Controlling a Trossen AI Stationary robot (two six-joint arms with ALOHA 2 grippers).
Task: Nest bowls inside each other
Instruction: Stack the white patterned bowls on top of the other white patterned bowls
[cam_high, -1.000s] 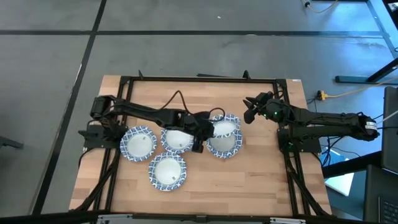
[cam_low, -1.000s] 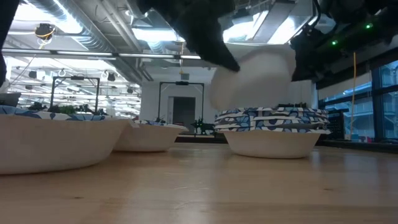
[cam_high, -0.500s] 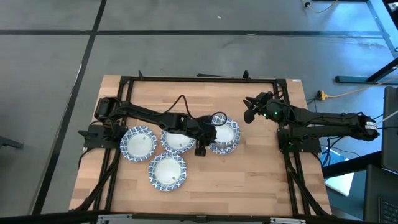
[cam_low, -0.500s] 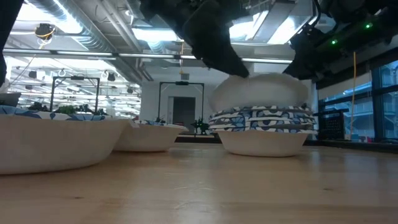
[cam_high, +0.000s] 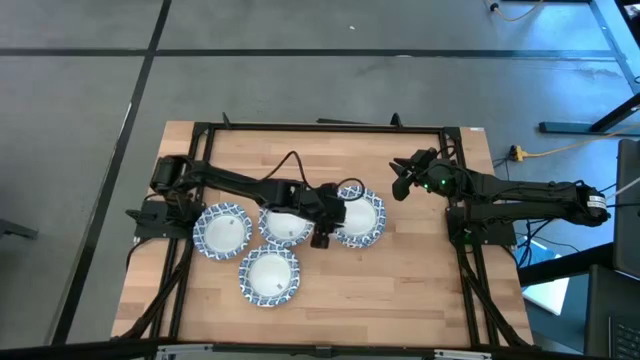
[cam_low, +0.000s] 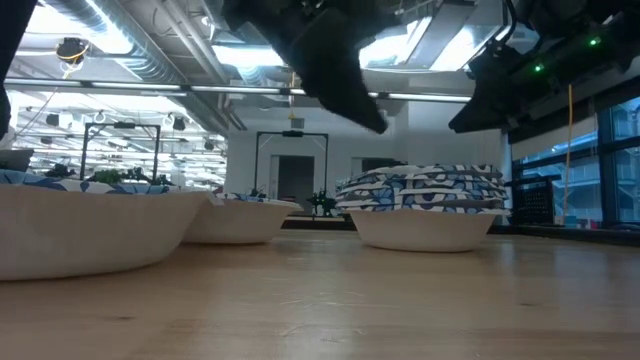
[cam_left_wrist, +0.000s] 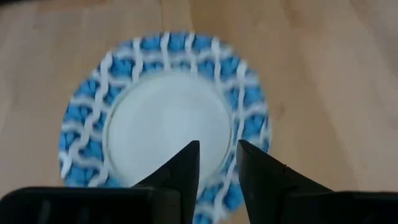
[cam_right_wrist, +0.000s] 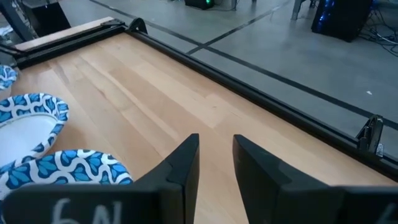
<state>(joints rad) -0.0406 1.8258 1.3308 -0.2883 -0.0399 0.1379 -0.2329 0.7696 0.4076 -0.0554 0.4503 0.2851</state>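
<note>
L gripper (cam_high: 322, 222) fingers slightly apart, empty, just above bowl stack (cam_high: 358, 217) near edge

Two thin black arms, built from long bars and chunky joints. Black cable loops up off left arm near its middle. Left hand (cam_high: 322, 213): two dark, flat fingers (cam_left_wrist: 181, 171) ending in points. Right hand (cam_high: 402, 178): same dark, pointed fingers (cam_right_wrist: 183, 163). Small green lights glow on right arm just behind hand.
</note>
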